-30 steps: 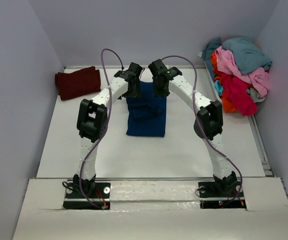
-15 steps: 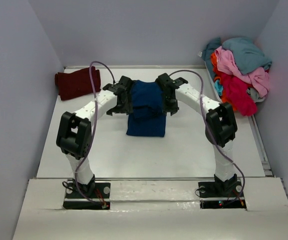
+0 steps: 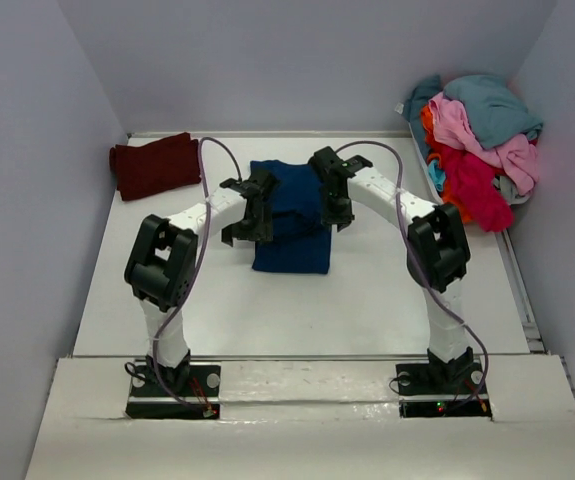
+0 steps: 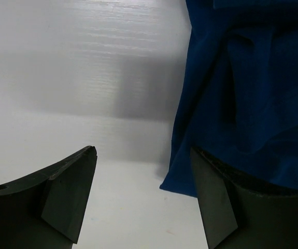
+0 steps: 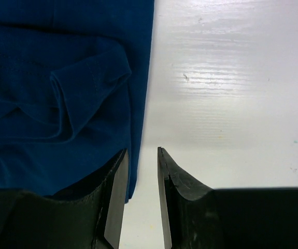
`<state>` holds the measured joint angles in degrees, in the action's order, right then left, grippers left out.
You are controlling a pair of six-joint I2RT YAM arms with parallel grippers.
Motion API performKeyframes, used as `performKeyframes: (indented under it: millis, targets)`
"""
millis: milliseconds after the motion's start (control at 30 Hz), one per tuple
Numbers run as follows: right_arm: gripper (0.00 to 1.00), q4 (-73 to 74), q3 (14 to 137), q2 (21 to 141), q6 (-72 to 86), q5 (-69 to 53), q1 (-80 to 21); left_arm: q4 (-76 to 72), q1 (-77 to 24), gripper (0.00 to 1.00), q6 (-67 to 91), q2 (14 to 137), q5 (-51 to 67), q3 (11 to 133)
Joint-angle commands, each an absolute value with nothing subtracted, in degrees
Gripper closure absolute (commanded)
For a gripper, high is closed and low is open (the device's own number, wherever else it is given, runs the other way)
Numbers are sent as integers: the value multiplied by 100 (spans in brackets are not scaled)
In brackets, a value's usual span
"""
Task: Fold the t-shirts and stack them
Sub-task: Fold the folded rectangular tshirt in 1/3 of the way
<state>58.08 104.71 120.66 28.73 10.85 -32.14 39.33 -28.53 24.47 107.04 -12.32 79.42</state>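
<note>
Left fingers spread wide, right fingers narrowly apart, seemingly empty, beside navy t-shirt.

Navy t-shirt (rumpled), white table, right gripper narrowly parted

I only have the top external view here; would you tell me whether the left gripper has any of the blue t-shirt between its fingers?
Observer: No. The left wrist view shows the left gripper wide open, with bare table in the gap and the edge of the blue t-shirt beside one finger.
Operator: Thank you. And the right gripper?
Observer: Its wrist view shows the right gripper with a narrow gap and no cloth in it, just off the shirt's edge.
Operator: Does the cloth lie flat there?
Observer: Not quite. What looks like a sleeve is folded in on top and creased.
</note>
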Motion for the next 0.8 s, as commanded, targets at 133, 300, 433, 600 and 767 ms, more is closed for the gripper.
performKeyframes:
  millis: [133, 300, 433, 600, 767]
  targets:
    - [65, 5713, 10872, 12261, 2874, 1011, -3190, 3771, -2892, 16, 2373, 11162, -1195, 8068]
    - [65, 5748, 10934, 12331, 2865, 976, -3190, 3788, -2892, 16, 2364, 11461, -1248, 8367]
    - [65, 5739, 10968, 12366, 2848, 967, -3190, 3902, -2892, 16, 2347, 11610, -1248, 8814]
    - [65, 5783, 11092, 12436, 2830, 976, -3190, 4069, -2892, 16, 2294, 11909, -1292, 9324]
    - [65, 5854, 11241, 12533, 2804, 967, -3190, 4210, -2892, 16, 2259, 12181, -1292, 9825]
